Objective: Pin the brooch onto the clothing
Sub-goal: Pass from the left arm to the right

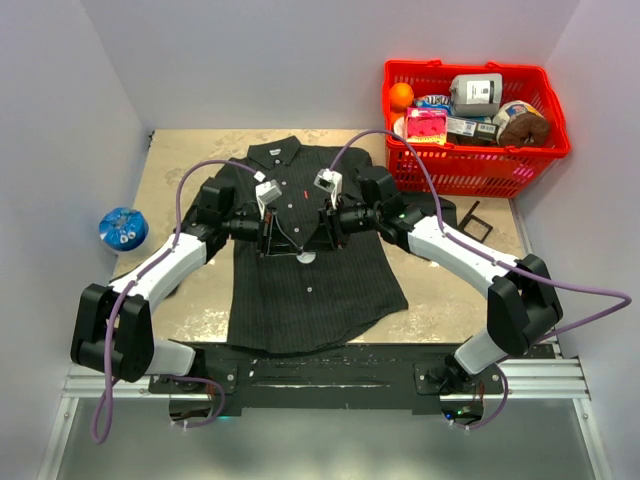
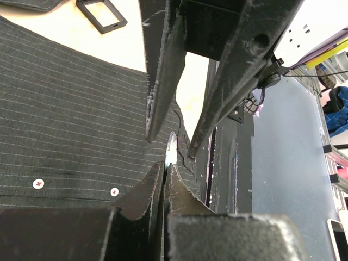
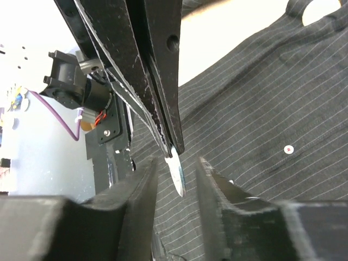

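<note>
The brooch (image 3: 175, 175), a thin silvery disc, is pinched edge-on in the closed left gripper (image 2: 166, 167) well above the pinstriped shirt (image 1: 300, 290), spread flat mid-tabletop (image 1: 440, 290). The right gripper (image 3: 176, 163) is held parted astride it, probably so the clasp can be worked.

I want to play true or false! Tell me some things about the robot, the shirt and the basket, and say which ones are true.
1. The left gripper pinches the brooch. True.
2. The right gripper has its jaws squeezed shut. False: they stand apart, one on each side of the brooch.
3. The basket is blue. False: it is red.
4. The shirt lies on the table beneath both grippers. True.
5. An orange sits in the basket. True.
</note>
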### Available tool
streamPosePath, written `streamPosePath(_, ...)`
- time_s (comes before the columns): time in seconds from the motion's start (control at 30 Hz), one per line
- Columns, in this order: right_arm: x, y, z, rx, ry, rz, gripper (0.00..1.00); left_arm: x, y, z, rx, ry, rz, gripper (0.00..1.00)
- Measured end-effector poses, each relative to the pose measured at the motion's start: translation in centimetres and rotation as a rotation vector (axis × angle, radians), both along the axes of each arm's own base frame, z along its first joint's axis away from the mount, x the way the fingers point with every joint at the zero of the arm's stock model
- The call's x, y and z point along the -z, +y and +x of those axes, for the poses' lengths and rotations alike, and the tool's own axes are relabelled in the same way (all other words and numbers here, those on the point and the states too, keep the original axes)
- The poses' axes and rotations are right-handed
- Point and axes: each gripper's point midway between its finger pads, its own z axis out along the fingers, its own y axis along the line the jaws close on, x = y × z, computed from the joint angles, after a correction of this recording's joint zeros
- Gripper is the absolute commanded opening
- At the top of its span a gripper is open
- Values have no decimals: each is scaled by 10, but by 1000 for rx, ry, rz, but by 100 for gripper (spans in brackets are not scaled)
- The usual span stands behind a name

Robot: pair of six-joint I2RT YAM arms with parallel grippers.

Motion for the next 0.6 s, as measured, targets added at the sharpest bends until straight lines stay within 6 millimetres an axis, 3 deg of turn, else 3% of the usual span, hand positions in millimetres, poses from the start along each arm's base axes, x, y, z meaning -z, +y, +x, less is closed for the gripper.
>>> streamPosePath(0.3,6,2,3,-2,5,-7,26,0,-1,0,7,-13,1,0)
streamPosePath(0.53,7,3,1,-14,0,-6,0,1,0,1,0,-14,6,0)
streamPosePath(0.6,7,3,1,-15,2,-5,0,2,-1,1,-1,-13,7,26)
